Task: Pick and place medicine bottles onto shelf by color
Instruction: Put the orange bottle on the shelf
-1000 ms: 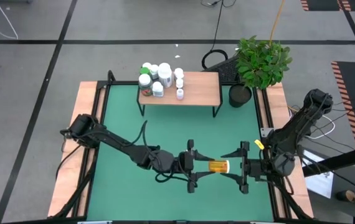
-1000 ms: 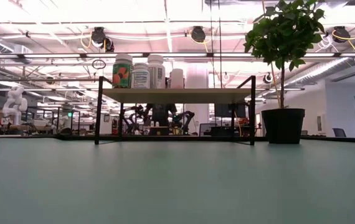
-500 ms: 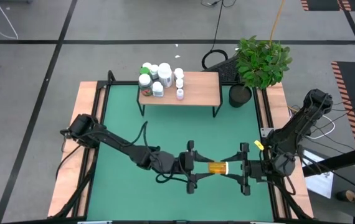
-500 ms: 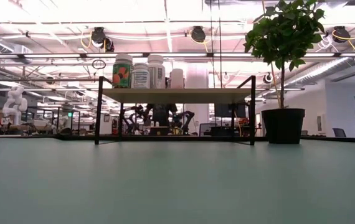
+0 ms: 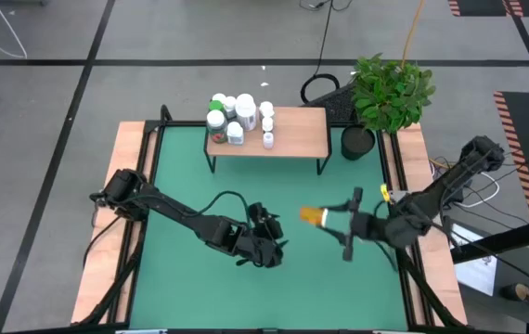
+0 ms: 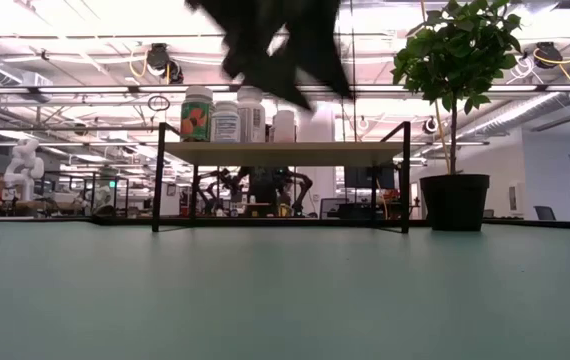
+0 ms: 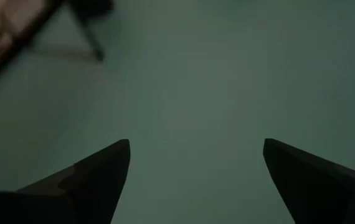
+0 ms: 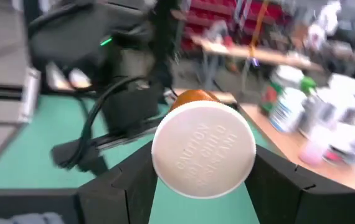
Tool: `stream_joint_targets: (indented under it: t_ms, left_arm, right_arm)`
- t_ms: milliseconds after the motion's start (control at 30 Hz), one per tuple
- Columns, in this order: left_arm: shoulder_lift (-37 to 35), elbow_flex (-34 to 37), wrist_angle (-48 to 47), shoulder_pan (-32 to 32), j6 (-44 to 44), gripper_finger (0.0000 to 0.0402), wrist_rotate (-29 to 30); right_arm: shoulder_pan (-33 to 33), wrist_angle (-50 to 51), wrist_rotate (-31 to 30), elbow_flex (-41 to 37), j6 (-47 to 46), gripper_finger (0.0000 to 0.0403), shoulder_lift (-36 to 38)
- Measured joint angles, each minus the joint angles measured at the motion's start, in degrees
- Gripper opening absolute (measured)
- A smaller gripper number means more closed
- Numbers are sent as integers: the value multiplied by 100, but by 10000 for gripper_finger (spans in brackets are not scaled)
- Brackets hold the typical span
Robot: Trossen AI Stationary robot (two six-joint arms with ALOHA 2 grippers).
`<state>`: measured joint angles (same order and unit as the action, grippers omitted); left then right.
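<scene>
Right gripper (image 5: 331, 219): over the green mat (image 5: 181, 176), right of centre, well short of the shelf (image 5: 292, 130); fingers pinching the amber bottle (image 8: 203, 148) by its sides, white cap facing the wrist camera; in the high view, bottle (image 5: 312, 216) held sideways above the mat, clear of the surface

Left gripper (image 7: 196, 177): low over the mat left of centre, fingers spread wide, nothing between them; well apart from the amber bottle

Shelf: light wood top on thin black legs at the far side of the mat; white and green-labelled bottles (image 5: 230, 115) clustered at its left end, right half bare

Plant pot (image 5: 358, 142): black, just beside the shelf's right end, with leafy plant (image 5: 391, 93) above

Risks, as judgement:
- grip on a smooth round body, held sideways; slip or roll out of the fingers likely on a fast swing
- turning upright over the shelf: tilted set-down, toppling onto the wood
- path toward the bare right half: wrist or bottle brushing the plant or pot
- placement too far left: knocking the clustered bottles, wrong colour group
</scene>
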<state>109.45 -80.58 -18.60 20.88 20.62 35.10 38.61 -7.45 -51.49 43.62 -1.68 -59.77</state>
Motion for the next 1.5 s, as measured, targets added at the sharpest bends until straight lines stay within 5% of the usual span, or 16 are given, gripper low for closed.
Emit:
stream_joint_targets:
  t_ms: [300, 467, 667, 1000, 1500]
  left_arm:
    - [7, 1963, 1803, -124, 636, 345, 52]
    - [7, 2797, 3101, -258, 717, 331, -23]
    - [7, 3104, 3500, -403, 690, 315, -100]
    - [7, 3104, 3421, -447, 520, 301, -108]
    - [7, 3104, 3380, -447, 653, 299, -115]
  right_arm:
    - [-2755, 3222, 1918, 1753, -1322, 202, -398]
    - [-4326, 4095, 3151, 2629, -1186, 201, -1127]
    - [-5620, 5029, 4153, 3800, -813, 201, -2394]
    - [-6626, 6035, 4956, 5291, -186, 201, -3717]
    - [-6817, 6251, 5191, 5376, 88, 217, -3864]
